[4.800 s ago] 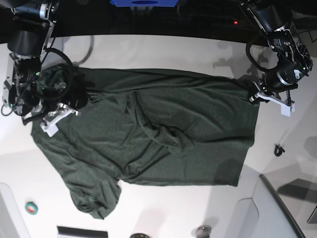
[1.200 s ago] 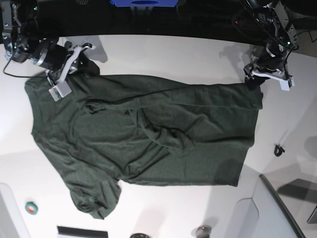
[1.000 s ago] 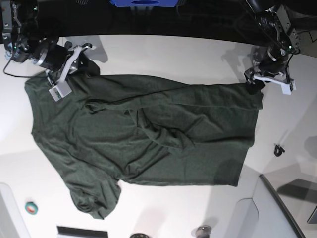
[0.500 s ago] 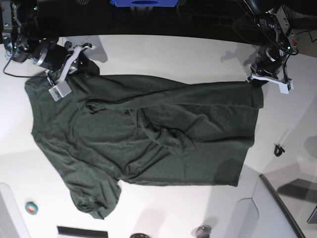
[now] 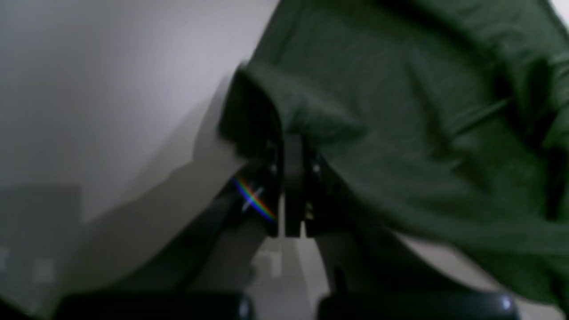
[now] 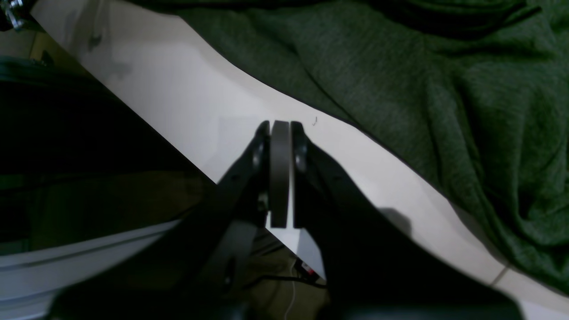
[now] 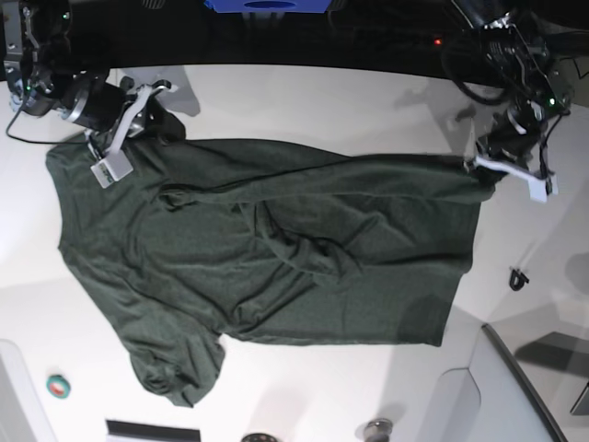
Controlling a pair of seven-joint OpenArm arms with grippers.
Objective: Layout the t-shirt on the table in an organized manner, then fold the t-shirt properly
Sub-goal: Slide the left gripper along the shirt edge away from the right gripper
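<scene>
The dark green t-shirt (image 7: pixel 276 249) lies spread and wrinkled over the white table (image 7: pixel 322 101), one sleeve bunched at the near left. My left gripper (image 7: pixel 488 173) is at the shirt's far right corner. In the left wrist view the left gripper (image 5: pixel 293 144) is shut on that corner of the t-shirt (image 5: pixel 400 111), and the cloth bulges over its tips. My right gripper (image 7: pixel 156 112) sits by the shirt's far left corner. In the right wrist view the right gripper (image 6: pixel 280 129) is shut over bare table (image 6: pixel 186 102), apart from the t-shirt (image 6: pixel 400 71).
The table's far edge runs just behind both arms, with dark space beyond. A small teal roll (image 7: pixel 58 385) lies near left, and a small black clip (image 7: pixel 518 276) to the right. A grey panel (image 7: pixel 515 387) fills the near right corner.
My left gripper has shut on the shirt's far right corner and moved right and toward the near side, drawing that corner outward. The right arm has moved up and toward the far side.
</scene>
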